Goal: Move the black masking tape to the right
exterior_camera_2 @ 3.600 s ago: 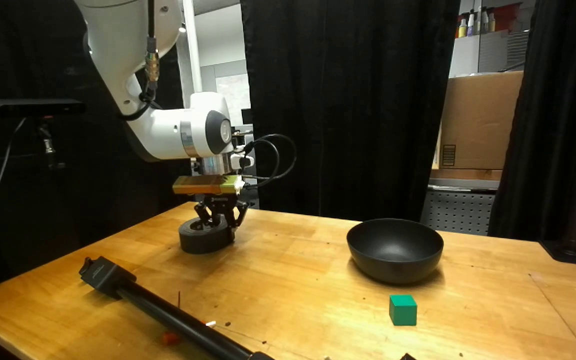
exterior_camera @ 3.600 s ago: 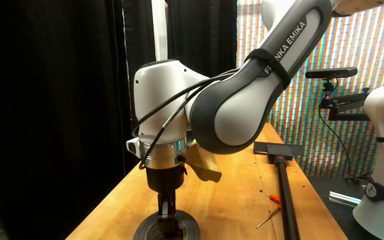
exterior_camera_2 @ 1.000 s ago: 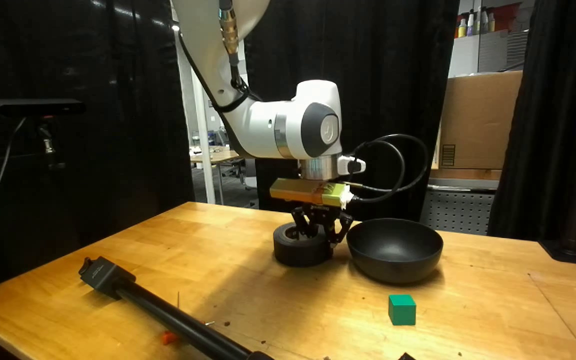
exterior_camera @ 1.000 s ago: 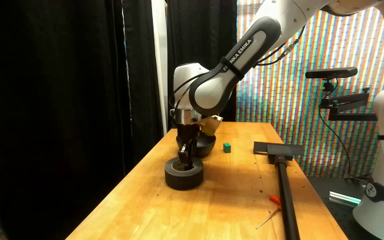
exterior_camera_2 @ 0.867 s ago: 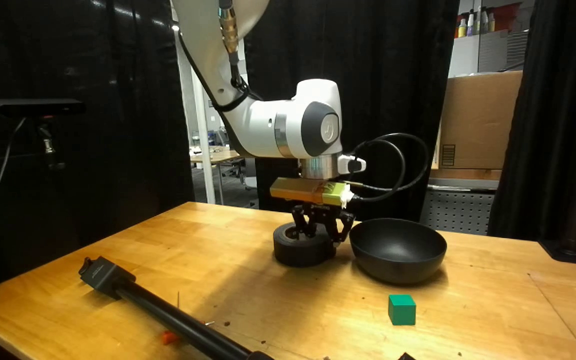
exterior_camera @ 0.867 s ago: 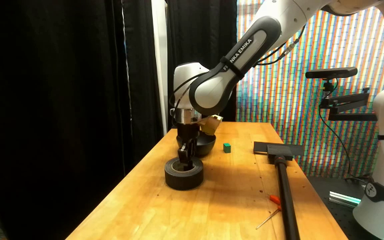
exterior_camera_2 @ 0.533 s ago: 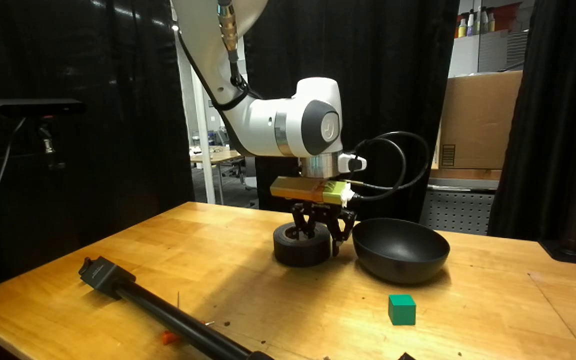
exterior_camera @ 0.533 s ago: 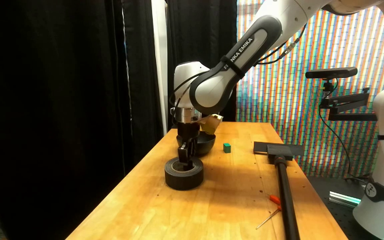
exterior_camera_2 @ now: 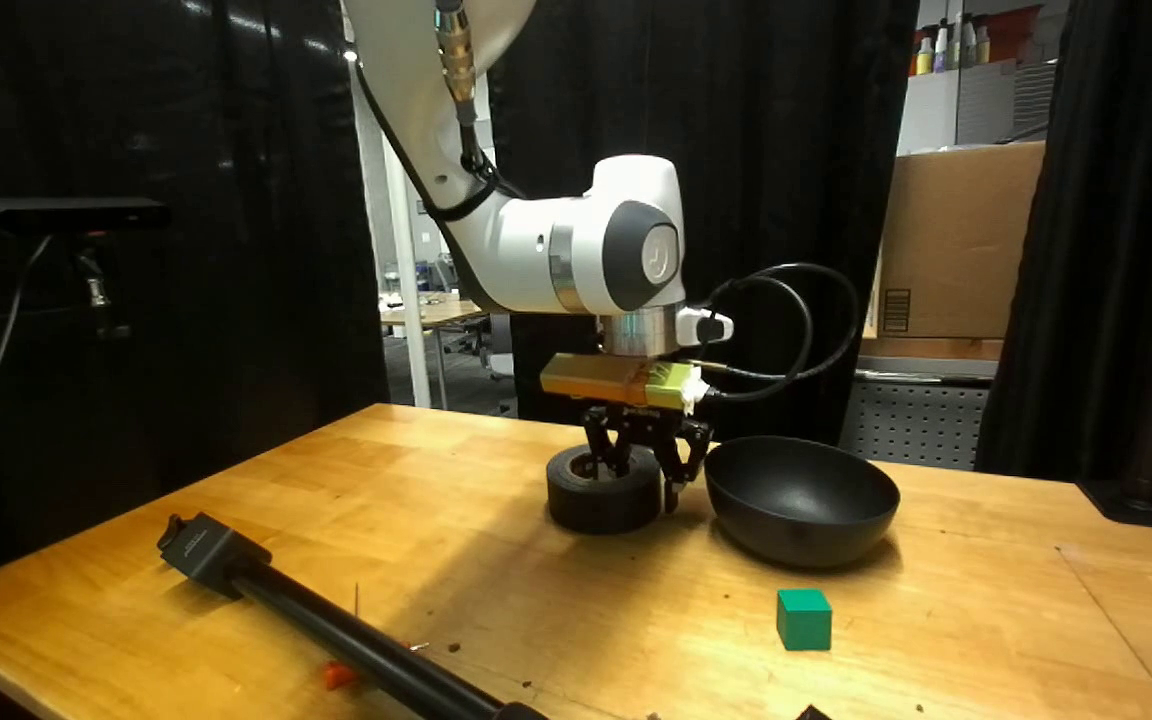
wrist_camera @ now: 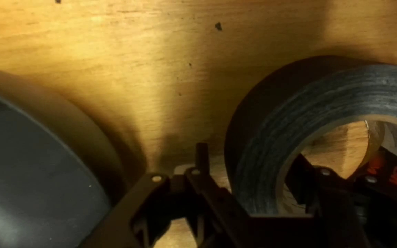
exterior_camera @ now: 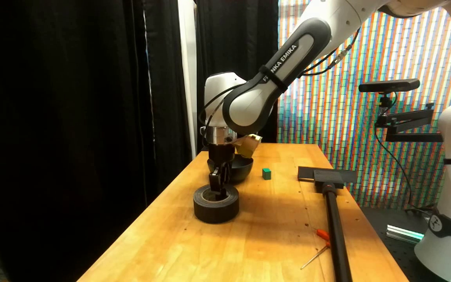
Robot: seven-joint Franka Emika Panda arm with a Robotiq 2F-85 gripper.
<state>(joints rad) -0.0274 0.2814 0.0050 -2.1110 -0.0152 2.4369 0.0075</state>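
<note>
My tool (exterior_camera_2: 635, 486) stands spread: one finger (exterior_camera_2: 673, 496) outside the tape (exterior_camera_2: 603, 507), clear of its wall, the other inside its core; I cannot determine contact there. The tape lies flat on the counter (exterior_camera_2: 436, 470), near the bowl (exterior_camera_2: 802, 515). The wrist view crops tape and bowl.

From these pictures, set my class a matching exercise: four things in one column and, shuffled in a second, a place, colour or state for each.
Things
1. black masking tape
2. bowl
3. cube
4. gripper

Descriptions
A. open, straddling the tape's wall
B. green
C. ring lying flat on the table
D. standing mouth up

Pairs: 1-C, 2-D, 3-B, 4-A
</note>
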